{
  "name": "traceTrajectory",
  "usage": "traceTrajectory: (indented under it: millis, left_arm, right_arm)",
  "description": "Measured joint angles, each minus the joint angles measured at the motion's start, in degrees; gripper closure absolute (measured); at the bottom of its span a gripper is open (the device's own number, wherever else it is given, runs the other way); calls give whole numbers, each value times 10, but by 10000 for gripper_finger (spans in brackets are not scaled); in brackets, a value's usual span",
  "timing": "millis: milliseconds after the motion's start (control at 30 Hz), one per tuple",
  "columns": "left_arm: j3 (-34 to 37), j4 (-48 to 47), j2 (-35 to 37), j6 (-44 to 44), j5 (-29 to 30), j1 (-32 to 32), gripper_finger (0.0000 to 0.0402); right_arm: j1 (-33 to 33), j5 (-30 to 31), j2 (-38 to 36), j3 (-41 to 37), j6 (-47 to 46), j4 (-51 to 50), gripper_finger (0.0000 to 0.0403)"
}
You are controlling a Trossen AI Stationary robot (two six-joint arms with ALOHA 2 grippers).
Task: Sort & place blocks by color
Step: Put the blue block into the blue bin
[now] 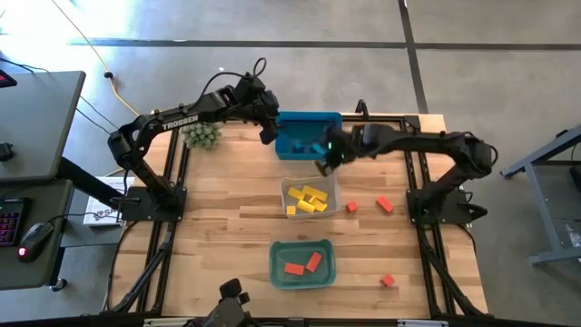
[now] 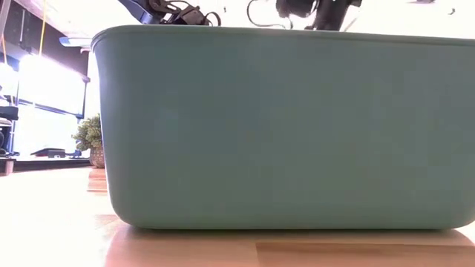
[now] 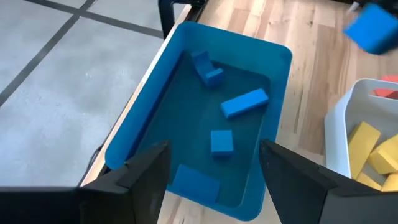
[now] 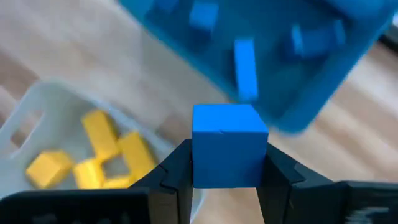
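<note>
High view: the right gripper (image 1: pixel 324 166) is seen at the blue bin's (image 1: pixel 309 121) 5 o'clock edge, above the white bin (image 1: pixel 310 183); the left gripper (image 1: pixel 269 130) hovers at its 9 o'clock side. Right wrist view: a blue cube (image 4: pixel 228 152) is grasped between the fingers. Left wrist view: the left fingers (image 3: pixel 144 167) are spread, nothing held, over blue blocks (image 3: pixel 244 102) in the bin.

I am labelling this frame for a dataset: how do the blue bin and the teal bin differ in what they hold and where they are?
The blue bin holds blue blocks; the teal bin holds two red blocks. The blue bin stands at the table's far edge with both grippers beside it; the teal bin stands near the front, with no gripper close. The right gripper carries a blue cube; the left gripper is open and empty. Both bins are rectangular and open-topped.
</note>
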State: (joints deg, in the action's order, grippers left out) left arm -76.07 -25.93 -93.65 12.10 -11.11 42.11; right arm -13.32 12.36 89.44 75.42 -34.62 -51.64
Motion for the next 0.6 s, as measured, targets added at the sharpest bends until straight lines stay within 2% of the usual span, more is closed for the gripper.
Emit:
traceTrajectory:
  millis: [200, 433, 600]
  left_arm:
    - [0, -1, 0, -1, 0, 0, 170]
    - [0, -3, 0, -1, 0, 0, 170]
    - [0, -12, 0, 0, 0, 0, 170]
  right_arm:
    - [-89, -51, 6, -17, 96, 108, 297]
    - [-153, -70, 6, -61, 127, 163, 297]
    - [-179, -115, 6, -123, 118, 232, 297]
